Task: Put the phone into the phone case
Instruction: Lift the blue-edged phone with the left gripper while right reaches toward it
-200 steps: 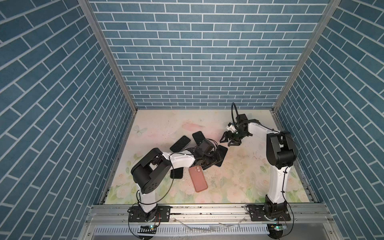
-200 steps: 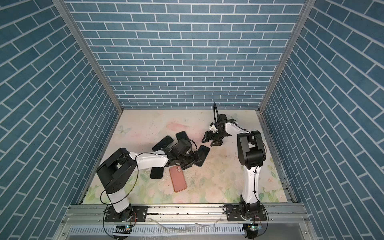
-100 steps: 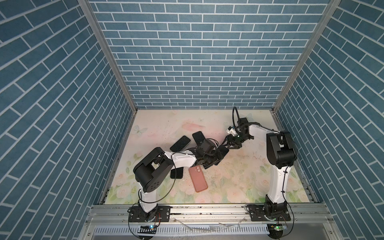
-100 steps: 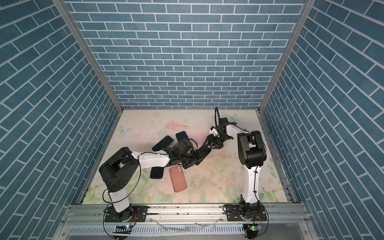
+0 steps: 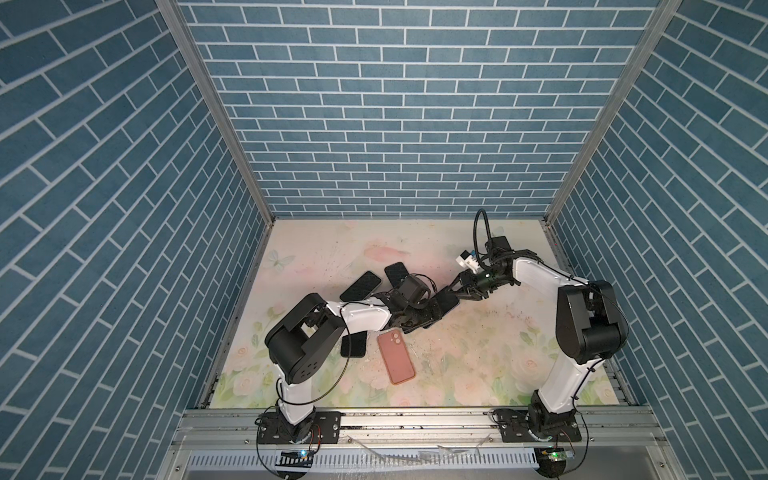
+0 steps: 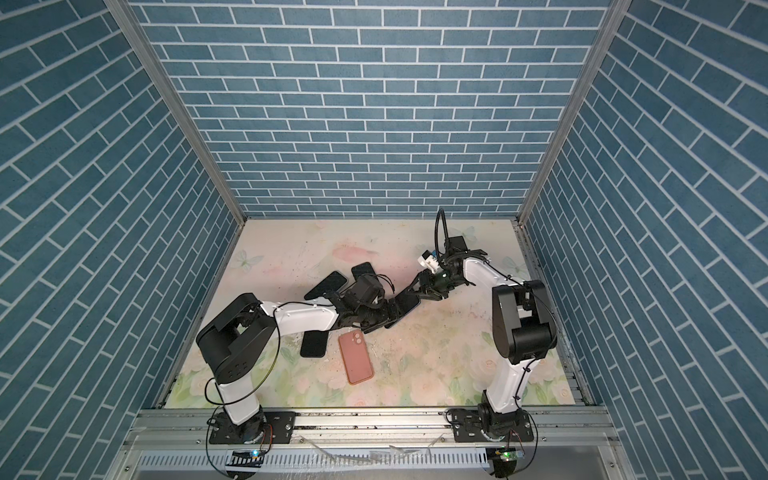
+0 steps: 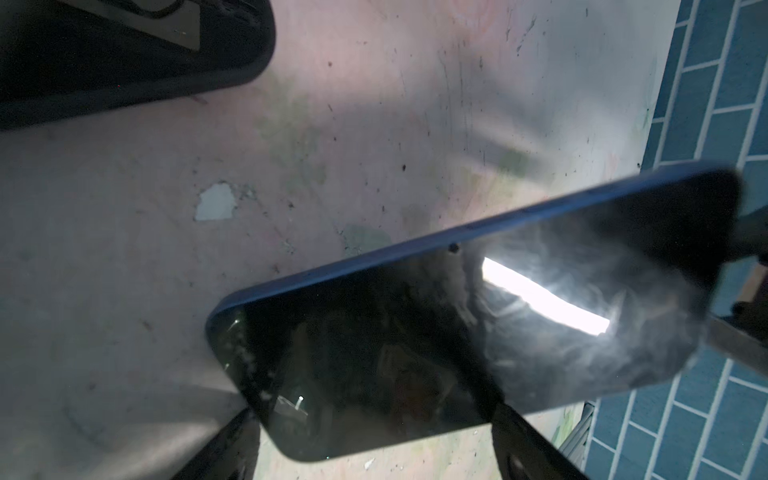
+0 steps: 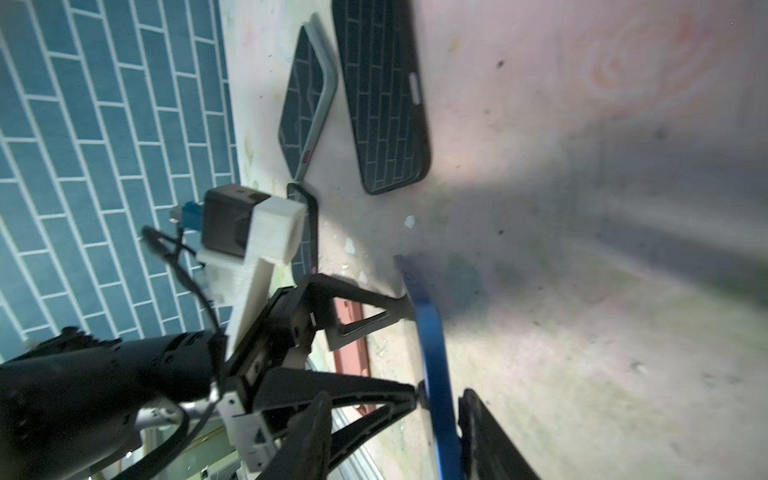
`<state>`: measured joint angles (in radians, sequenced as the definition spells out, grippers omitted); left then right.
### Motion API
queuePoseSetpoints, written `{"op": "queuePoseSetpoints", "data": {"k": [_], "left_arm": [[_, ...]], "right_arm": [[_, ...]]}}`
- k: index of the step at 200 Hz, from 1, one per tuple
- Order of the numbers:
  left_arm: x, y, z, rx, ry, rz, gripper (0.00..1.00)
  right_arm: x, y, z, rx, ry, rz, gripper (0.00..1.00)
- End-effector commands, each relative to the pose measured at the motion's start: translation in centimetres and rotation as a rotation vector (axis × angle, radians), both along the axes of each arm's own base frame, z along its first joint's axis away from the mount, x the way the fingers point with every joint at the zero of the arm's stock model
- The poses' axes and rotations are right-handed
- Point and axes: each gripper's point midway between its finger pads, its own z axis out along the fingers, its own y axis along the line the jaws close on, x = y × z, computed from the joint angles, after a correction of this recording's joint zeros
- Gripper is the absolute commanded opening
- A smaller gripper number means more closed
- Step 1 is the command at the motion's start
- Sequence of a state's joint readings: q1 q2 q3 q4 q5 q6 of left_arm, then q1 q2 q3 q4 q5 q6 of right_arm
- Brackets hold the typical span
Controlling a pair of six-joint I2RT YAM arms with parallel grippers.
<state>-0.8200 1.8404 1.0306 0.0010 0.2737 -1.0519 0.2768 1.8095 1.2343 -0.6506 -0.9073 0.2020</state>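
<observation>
Phone (image 7: 436,332) — in left gripper (image 7: 372,419) | right gripper (image 5: 456,292) straddling its end | pink case (image 5: 396,357) apart

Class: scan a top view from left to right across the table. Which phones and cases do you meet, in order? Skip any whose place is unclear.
Black phone → pink case → blue phone. The back phone and its neighbour overlap these, so they are skipped.

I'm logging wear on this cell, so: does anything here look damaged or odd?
Yes. The table surface is scuffed, with a chipped white patch. The blue phone, tilted in the left gripper, has a smeared screen with pale specks near one corner; cracks or dust, unclear.
</observation>
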Motion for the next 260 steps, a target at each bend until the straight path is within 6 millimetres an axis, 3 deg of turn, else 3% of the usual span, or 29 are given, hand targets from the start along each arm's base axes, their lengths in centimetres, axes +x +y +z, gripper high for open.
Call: {"op": "queuePoseSetpoints", "data": {"k": [1,74,107,144,176,214,237,260], "left_arm": [[-1.3,2.1,-4.2,0.112,0.055,-0.03,0.89],[-1.2,2.7,-3.4,0.137,0.021,-0.047,0.89],[-0.9,2.9,-2.7,0.137,0.003,-0.045,0.89],[-0.3,3.6,-0.5,0.141,-0.057,-0.06,0.9],[0.7,5.6,3.3,0.126,-0.146,-0.06,0.93],[1.4,8.0,8.9,-0.015,-0.262,-0.072,0.98],[1.6,8.5,12.5,-0.171,-0.32,-0.094,0.99],[1.7,7.7,16.3,-0.363,-0.369,-0.132,0.97]], "right_arm": [[-2.3,1.6,1.8,0.117,0.044,0.075,0.47],[-2.7,2.3,0.2,0.064,0.06,0.111,0.28],[-3.1,2.4,-0.2,0.038,0.067,0.126,0.11],[-3.2,1.9,0.6,0.011,0.03,0.094,0.04],[-2.6,1.3,3.3,0.04,-0.03,0.009,0.0],[-1.5,0.1,8.9,0.132,-0.141,-0.123,0.0],[-1.0,-0.6,12.2,0.231,-0.169,-0.192,0.0],[-0.9,-0.8,15.0,0.334,-0.179,-0.223,0.0]]}}
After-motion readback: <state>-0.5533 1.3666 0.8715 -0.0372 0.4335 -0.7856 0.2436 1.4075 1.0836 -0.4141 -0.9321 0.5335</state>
